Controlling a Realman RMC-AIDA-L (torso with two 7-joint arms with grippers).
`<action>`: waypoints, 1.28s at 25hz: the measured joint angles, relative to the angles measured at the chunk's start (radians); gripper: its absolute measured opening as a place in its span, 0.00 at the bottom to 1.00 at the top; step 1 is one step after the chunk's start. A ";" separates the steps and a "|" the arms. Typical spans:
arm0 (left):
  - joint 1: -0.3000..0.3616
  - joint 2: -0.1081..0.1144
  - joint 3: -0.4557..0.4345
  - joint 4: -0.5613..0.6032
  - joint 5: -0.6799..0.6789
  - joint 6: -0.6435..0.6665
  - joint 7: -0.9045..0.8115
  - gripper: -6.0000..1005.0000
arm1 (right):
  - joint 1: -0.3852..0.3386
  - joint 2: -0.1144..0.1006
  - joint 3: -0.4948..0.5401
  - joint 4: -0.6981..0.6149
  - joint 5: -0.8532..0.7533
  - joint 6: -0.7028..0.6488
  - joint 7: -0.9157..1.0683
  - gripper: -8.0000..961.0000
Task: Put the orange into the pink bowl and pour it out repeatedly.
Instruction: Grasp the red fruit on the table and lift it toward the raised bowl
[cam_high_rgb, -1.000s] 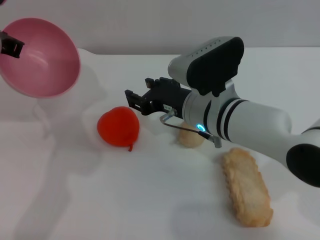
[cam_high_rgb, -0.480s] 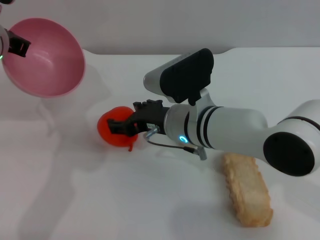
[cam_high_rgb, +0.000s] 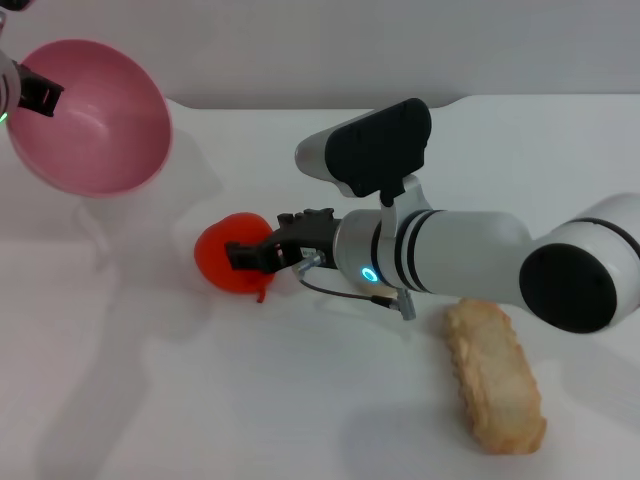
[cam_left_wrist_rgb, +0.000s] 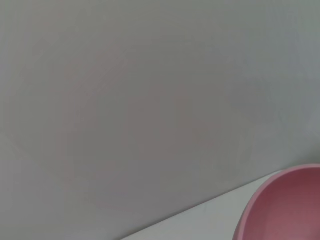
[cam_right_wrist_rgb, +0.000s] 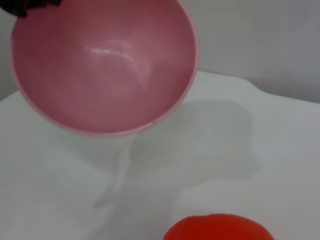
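The white table (cam_high_rgb: 200, 400) fills most of the head view, running back to a pale wall. The right arm (cam_high_rgb: 480, 265) is the biggest thing on it, reaching across from the right side toward the middle-left, low over the surface. The pink bowl (cam_high_rgb: 95, 115) comes next: it is lifted off the table at the far left, tipped so its hollow inside faces the middle of the table, and nothing lies in it. The left gripper (cam_high_rgb: 35, 92) pinches the bowl's rim at the left edge of the view, its fingers closed on the plastic. In the right wrist view the bowl (cam_right_wrist_rgb: 102, 65) hangs above the table with its shadow beneath it. A long beige biscuit-like piece (cam_high_rgb: 495, 375) lies at the near right, well apart from the rest. The orange (cam_high_rgb: 232, 255) rests on the table below and to the right of the bowl, not in it. The right gripper (cam_high_rgb: 248, 255) sits at the orange's right side, dark fingers touching the fruit; whether they have clamped it cannot be told.
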 joint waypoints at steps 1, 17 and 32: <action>-0.002 0.000 -0.001 0.000 0.000 0.000 0.000 0.05 | 0.013 0.000 -0.004 0.008 0.009 0.011 -0.001 0.83; -0.022 0.000 -0.001 -0.012 -0.002 -0.002 0.000 0.05 | 0.050 0.001 -0.019 0.037 0.056 0.070 -0.003 0.79; -0.024 -0.003 0.002 -0.013 -0.003 -0.008 0.000 0.05 | 0.037 -0.004 -0.005 0.050 0.113 0.077 -0.071 0.46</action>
